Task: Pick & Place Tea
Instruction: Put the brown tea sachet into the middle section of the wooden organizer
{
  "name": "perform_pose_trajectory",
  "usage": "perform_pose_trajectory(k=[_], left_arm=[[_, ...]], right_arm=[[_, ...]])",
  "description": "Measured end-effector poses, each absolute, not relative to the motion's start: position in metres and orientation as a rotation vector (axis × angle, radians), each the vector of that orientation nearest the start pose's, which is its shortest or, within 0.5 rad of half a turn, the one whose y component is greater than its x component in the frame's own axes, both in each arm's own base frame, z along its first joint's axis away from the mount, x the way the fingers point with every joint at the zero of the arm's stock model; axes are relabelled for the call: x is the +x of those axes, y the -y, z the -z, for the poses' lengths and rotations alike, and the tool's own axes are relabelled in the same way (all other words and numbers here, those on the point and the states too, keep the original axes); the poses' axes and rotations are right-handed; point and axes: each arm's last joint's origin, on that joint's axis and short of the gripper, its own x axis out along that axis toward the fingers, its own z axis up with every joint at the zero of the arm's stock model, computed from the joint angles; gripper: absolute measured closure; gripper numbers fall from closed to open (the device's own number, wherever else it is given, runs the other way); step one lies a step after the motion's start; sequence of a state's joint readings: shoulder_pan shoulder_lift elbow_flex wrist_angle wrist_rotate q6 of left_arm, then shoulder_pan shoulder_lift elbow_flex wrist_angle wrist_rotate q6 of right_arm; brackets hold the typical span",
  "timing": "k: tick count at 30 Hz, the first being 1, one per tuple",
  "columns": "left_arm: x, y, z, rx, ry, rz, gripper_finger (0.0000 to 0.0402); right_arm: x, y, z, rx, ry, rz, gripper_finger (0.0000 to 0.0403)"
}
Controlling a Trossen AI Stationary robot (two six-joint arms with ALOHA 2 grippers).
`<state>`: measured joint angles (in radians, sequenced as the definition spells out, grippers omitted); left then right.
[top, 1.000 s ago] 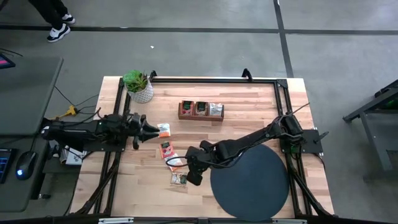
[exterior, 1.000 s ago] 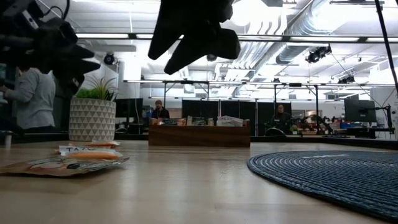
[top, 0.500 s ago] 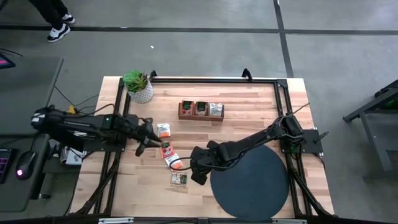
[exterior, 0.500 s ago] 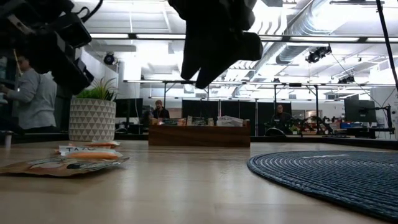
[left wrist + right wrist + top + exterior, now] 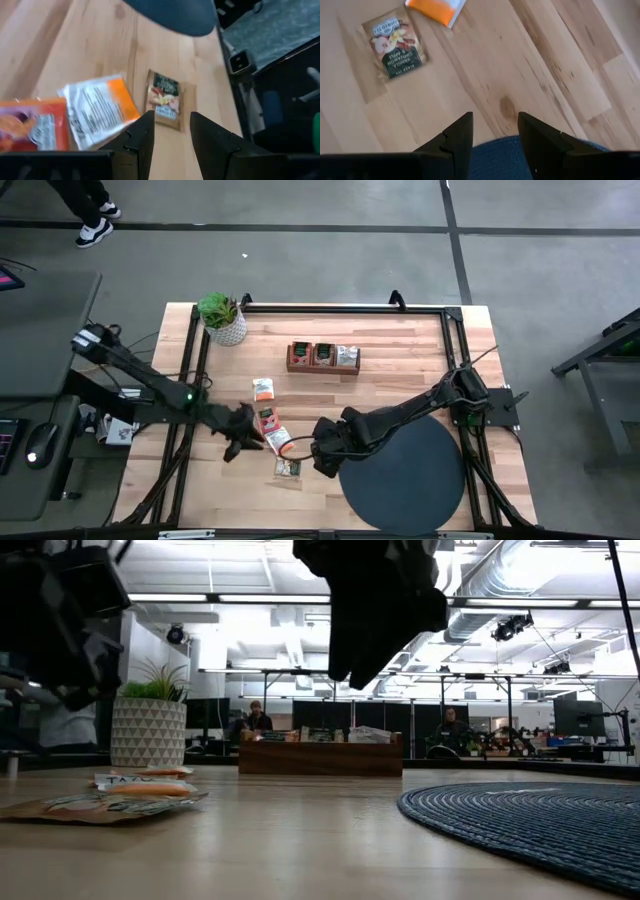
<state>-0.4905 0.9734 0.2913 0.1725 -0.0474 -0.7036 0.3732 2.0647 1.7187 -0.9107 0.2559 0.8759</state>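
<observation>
Up top, the wooden tray (image 5: 322, 358) holds sachets (image 5: 323, 354); both grippers (image 5: 240, 445) (image 5: 322, 457) hover part-open, empty.

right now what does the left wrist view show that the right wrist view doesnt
Only the left wrist view shows the red-orange sachet, the full white and orange sachet beside it, and the open left gripper with nothing between its fingers.

Only the right wrist view shows the open right gripper, also empty, above the near edge of the dark mat.

Both show the dark green sachet lying flat on the wooden table, plus at least a corner of the white and orange one.
</observation>
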Motion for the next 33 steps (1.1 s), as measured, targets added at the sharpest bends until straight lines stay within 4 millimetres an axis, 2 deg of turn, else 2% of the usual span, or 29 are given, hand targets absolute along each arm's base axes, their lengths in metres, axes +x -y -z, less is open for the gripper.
perform_pose_trajectory(k=[7,14,17,21,33], left_arm=[[0.165,0.122,-0.145,-0.461,-0.635,0.167,0.0278],[0.195,0.157,-0.139,-0.18,-0.692,0.177,0.0278],[0.204,0.164,-0.131,-0.117,-0.758,0.127,0.0278],[0.215,0.173,-0.13,-0.1,-0.752,0.113,0.0278],[0.218,0.174,-0.111,-0.114,-0.824,0.04,0.0278]], right_arm=[[0.394,-0.159,-0.218,0.348,-1.12,0.407,0.0251],[0.392,-0.167,-0.219,0.332,-1.11,0.392,0.0251],[0.391,-0.17,-0.219,0.328,-1.112,0.384,0.0251],[0.389,-0.174,-0.219,0.324,-1.113,0.374,0.0251],[0.389,-0.19,-0.221,0.393,-1.051,0.339,0.0251]])
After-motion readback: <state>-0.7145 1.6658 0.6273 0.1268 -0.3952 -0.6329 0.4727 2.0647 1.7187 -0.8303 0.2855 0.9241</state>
